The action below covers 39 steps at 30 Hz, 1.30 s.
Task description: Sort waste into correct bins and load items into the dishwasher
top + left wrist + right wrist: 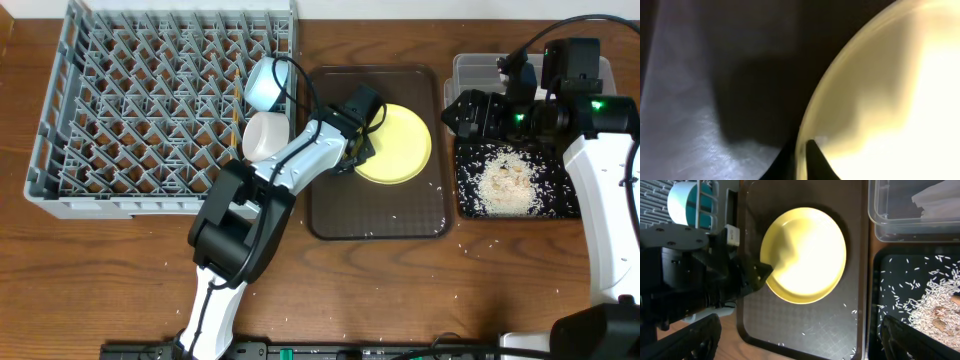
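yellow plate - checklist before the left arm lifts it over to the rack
1. Left gripper astride the yellow plate rim: ok
2. Grip closed tight: cannot tell
3. Plate free of rice: ok
4. Free pegs in the dish rack left of the blue bowl and white bowl: ok
5. Right gripper open, over the clear bin, off the path: ok

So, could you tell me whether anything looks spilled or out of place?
Yes: stray rice grains lie on the brown tray and the table, outside the black tray that holds the main pile.
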### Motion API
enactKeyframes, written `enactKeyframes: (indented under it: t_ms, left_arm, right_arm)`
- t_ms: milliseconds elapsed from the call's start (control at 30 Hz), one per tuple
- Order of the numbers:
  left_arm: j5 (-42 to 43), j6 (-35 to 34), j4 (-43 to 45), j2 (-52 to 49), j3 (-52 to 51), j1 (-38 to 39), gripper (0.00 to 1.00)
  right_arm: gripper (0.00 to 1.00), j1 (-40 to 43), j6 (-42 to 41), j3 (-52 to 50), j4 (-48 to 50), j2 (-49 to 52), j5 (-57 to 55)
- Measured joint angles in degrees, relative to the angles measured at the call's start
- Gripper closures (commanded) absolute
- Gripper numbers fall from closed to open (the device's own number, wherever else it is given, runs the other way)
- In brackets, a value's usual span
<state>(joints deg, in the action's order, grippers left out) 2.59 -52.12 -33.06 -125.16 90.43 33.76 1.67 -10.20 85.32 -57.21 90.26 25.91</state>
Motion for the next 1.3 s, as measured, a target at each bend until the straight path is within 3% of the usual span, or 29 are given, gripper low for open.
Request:
enactKeyframes:
  t_ms: [467, 700, 1100, 1300]
  left_arm:
    - [0.7, 5.0, -0.6, 2.0, -0.4, -2.5, 0.93]
    - [3.9, 7.8, -0.9, 8.7, -0.9, -3.7, 0.93]
    - [10.4, 11.4, 0.7, 10.3, -0.9, -6.5, 0.93]
    - [11.0, 16.3, 0.6, 18.1, -1.2, -10.6, 0.93]
  right_arm:
    - [0.01, 0.0, 0.0, 0.0, 0.0, 0.0, 0.0]
    - [0.01, 0.0, 0.0, 0.0, 0.0, 0.0, 0.0]
    - [0.01, 0.0, 0.0, 0.0, 0.0, 0.0, 0.0]
    - [0.01, 0.0, 0.0, 0.0, 0.0, 0.0, 0.0]
